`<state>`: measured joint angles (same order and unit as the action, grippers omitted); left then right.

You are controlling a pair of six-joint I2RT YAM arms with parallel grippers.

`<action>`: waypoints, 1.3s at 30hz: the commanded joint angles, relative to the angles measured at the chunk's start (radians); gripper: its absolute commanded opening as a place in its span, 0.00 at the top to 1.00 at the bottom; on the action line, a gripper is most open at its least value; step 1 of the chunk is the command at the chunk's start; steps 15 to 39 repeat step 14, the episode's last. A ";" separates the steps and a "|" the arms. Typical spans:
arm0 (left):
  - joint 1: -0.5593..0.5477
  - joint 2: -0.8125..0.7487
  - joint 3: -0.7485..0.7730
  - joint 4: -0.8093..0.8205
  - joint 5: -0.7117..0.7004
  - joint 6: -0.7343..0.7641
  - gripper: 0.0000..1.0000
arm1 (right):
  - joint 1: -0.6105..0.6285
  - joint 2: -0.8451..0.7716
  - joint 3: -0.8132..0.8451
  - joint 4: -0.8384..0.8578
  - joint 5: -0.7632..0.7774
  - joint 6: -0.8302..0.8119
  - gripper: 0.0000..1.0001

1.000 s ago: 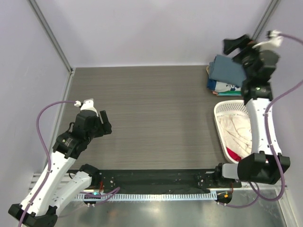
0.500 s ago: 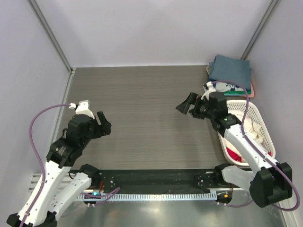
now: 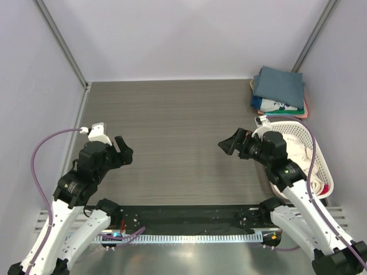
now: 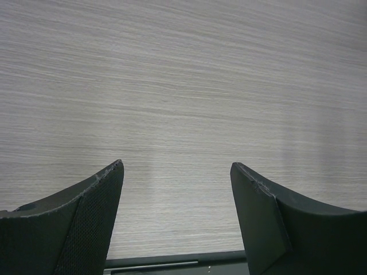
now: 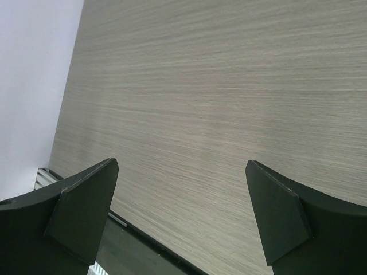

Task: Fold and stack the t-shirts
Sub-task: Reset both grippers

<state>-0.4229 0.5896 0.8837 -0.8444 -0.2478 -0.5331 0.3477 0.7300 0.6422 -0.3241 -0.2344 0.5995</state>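
- T-shirts (image 3: 279, 94) sit as a folded stack in the far right corner of the table (image 3: 172, 114), well apart from both grippers.
- On top of the stack is the plain slate-blue shirt (image 3: 279, 85), lying flat and slightly askew.
- Under it, the navy shirt with white print (image 3: 280, 105) shows along the near edge. A thin green layer (image 3: 287, 110) and a pink edge (image 3: 303, 110) peek out below that.
- The white lattice basket (image 3: 289, 123) stands just on the near side of the stack, by the right edge of the table.
- Inside the basket lies a crumpled cream shirt (image 3: 297, 150). A bit of red cloth (image 3: 324, 188) shows at the near end, partly hidden by the right arm.
- The right gripper (image 3: 230, 143) hovers over bare table just to the left of the basket and points towards the middle. Its jaws are spread wide and nothing is between them.
- The right wrist view shows that gripper (image 5: 182, 163) with only wood-grain surface between its fingertips; no cloth is in reach.
- The left gripper (image 3: 123, 150) hangs over the left side of the table, across the table from the stack and the basket.
- Its jaws are parted and empty. The left wrist view shows this gripper (image 4: 176, 166) with only bare table between the fingers.
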 commanded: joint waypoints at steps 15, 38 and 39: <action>0.006 0.003 0.001 0.048 0.007 0.027 0.24 | 0.005 0.065 -0.004 0.007 0.141 -0.027 0.00; 0.006 0.003 0.001 0.048 0.007 0.027 0.24 | 0.005 0.065 -0.004 0.007 0.141 -0.027 0.00; 0.006 0.003 0.001 0.048 0.007 0.027 0.24 | 0.005 0.065 -0.004 0.007 0.141 -0.027 0.00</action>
